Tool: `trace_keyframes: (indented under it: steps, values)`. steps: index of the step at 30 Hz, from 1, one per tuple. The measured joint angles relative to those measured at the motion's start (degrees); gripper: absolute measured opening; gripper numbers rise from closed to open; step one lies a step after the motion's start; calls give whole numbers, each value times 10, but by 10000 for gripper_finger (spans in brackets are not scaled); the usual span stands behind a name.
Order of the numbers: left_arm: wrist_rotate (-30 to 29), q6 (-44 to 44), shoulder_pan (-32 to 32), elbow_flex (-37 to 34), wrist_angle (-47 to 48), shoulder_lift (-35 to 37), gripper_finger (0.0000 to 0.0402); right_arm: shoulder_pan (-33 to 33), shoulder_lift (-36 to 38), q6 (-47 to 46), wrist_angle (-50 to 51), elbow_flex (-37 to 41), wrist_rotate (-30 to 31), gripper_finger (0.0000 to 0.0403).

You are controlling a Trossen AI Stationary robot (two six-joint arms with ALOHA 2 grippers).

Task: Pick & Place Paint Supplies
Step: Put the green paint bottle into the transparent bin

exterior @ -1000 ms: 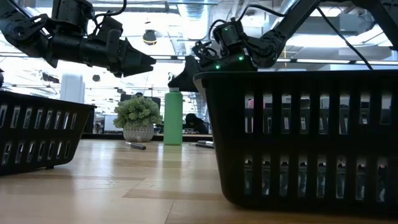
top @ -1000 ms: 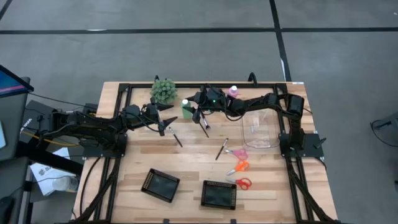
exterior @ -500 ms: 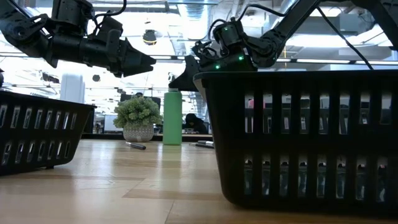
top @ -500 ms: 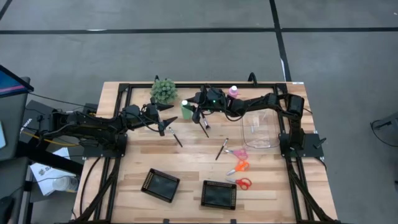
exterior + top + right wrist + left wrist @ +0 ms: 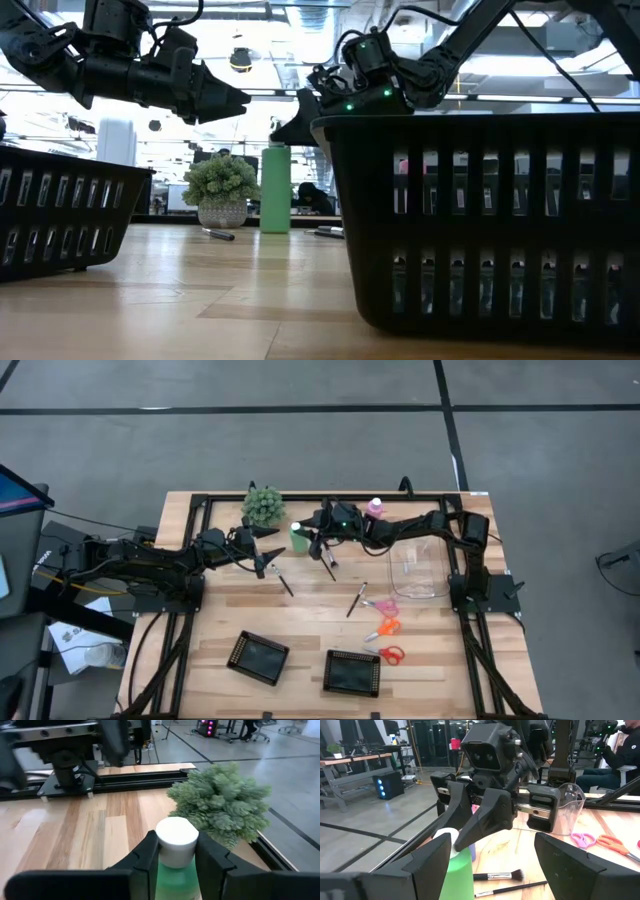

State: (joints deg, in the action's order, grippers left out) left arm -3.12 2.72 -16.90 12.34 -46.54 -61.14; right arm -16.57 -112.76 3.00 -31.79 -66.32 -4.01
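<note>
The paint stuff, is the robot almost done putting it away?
Not yet. Nothing looks put away so far. The right gripper is closing on the green bottle by its white cap. The left gripper waits open nearby. The pink bottle, brushes and scissors are all still out on the table.

On my desk: a bushy green plant ball at the far edge, a clear pitcher right, two black trays near.
</note>
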Motion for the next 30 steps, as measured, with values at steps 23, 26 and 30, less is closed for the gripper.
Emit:
trace_keyframes:
  steps: [23, 26, 30]
  values:
    - [51, 3, 17, 0, 17, 51, 280, 127, 194, 66, 102, 61, 56, 86]
    - [51, 4, 17, 0, 31, 75, 280, 142, 241, 66, 65, 106, 55, 86]
    - [51, 14, 17, 0, 43, 95, 280, 159, 281, 56, -63, 193, 55, 86]
